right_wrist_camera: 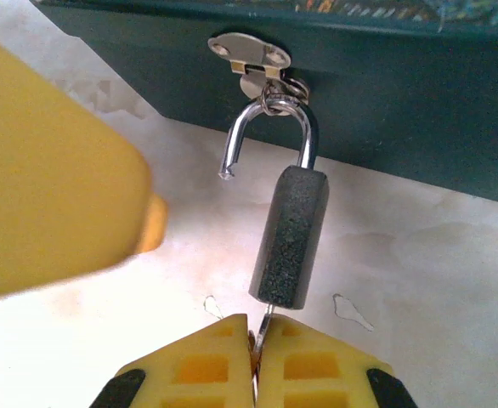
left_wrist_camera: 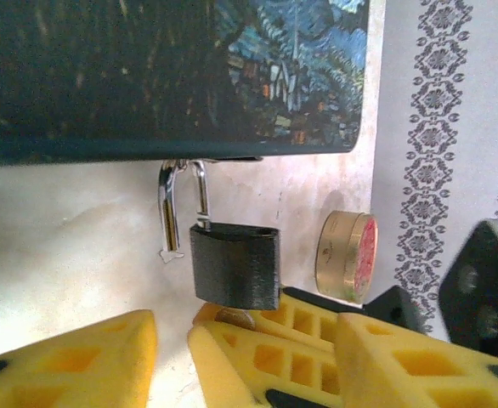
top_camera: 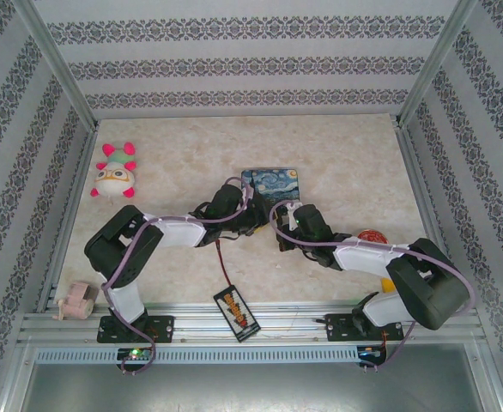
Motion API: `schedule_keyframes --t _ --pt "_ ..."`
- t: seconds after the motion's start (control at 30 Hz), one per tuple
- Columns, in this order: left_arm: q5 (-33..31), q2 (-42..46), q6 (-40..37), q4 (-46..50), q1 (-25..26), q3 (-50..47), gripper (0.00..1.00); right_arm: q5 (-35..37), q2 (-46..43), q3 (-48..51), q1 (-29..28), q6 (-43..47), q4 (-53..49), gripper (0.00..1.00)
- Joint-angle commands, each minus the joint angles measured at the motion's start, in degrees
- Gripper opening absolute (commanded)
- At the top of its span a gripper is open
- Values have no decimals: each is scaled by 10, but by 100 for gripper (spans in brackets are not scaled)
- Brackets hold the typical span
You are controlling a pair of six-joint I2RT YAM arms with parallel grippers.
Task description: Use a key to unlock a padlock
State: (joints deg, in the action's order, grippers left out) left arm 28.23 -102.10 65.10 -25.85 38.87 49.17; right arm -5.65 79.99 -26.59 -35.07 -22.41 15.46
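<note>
The padlock [right_wrist_camera: 290,238] is small and dark-bodied and hangs by its silvery shackle [right_wrist_camera: 268,136] from the hasp [right_wrist_camera: 251,54] of the starry-night tin [top_camera: 273,184]. One shackle leg stands free of the body. The key [right_wrist_camera: 265,321] sticks into the bottom of the padlock, and my right gripper [right_wrist_camera: 257,333] is shut on it. In the left wrist view the padlock [left_wrist_camera: 234,265] sits just beyond my left gripper [left_wrist_camera: 245,333], which is open, its fingers [left_wrist_camera: 70,361] spread to either side of the right gripper's fingers [left_wrist_camera: 270,344]. From above, both grippers [top_camera: 269,221] meet at the tin's near edge.
A round gold tin with a red lid [left_wrist_camera: 348,255] lies to the right of the padlock. A plush toy [top_camera: 114,172] sits at the back left, a pink object [top_camera: 75,300] at the near left edge, and a black pack with an orange label [top_camera: 237,314] between the arm bases.
</note>
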Motion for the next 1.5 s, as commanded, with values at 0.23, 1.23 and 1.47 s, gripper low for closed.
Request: schedule_keyframes --t 0.23,1.23,1.47 --pt "-82 110 -96 118 -4 -1 99 22 17 5 3 -40 14 0" --pt "-322 122 -310 271 -72 72 99 70 39 -21 -10 -82 -31 4" --pt "-349 82 -329 264 -72 94 99 72 71 -36 -12 -94 -35 7"
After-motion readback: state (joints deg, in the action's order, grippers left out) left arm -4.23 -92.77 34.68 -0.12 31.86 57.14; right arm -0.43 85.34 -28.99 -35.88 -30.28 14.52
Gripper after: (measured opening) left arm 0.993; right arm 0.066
